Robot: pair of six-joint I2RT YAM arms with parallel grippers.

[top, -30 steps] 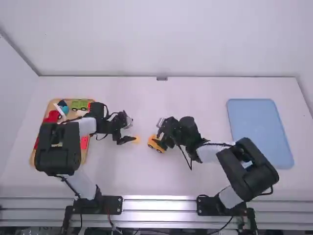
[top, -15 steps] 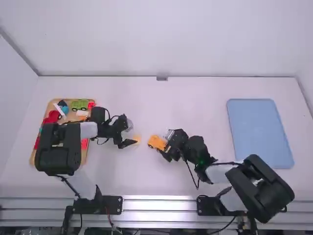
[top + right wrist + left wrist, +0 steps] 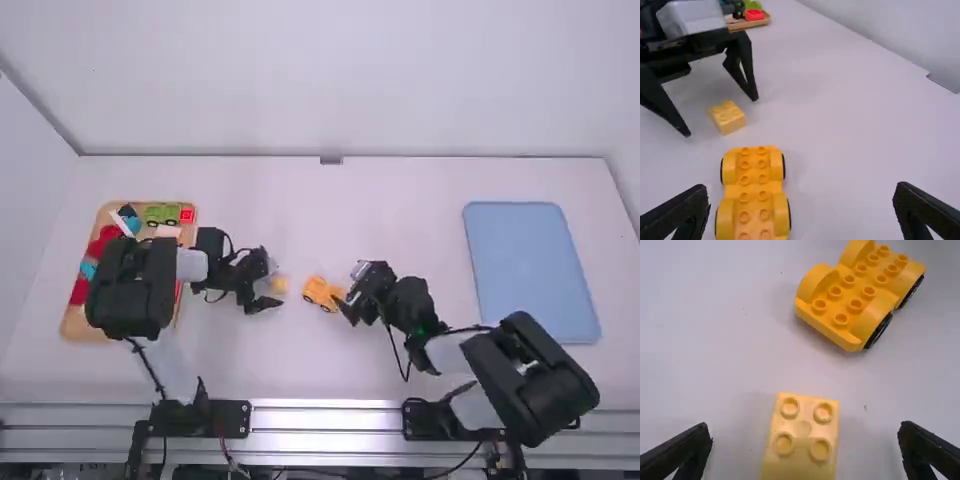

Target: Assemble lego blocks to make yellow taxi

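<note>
Along the table's near edge we see a metal rail (image 3: 320, 418), with the bases of both arms standing at it. Farther in, we have the left gripper (image 3: 268, 284) low over the middle of the table, its fingers spread wide and pinching nothing. In the left wrist view we find the small yellow block (image 3: 802, 440) on the table between those fingers, studs up and touching neither of them. Close by, across a bare gap from the block, we see the yellow car base (image 3: 320, 293) upright on its black wheels, its two rows of studs facing up. Just beside the base's other end we have the right gripper (image 3: 349, 288), and our right wrist view shows its fingers spread apart too, holding nothing. So we see the block and the base as two separate pieces. Over on the left side we have the wooden tray (image 3: 72, 325), partly under the left arm, bearing red pieces (image 3: 80, 290) and, toward its far end, a green wheeled piece (image 3: 162, 215). Well off to the right we see the blue mat (image 3: 530, 270) lying flat. At the table's far edge we make out a small grey bracket (image 3: 331, 160), with the pale wall (image 3: 330, 80) behind it.
</note>
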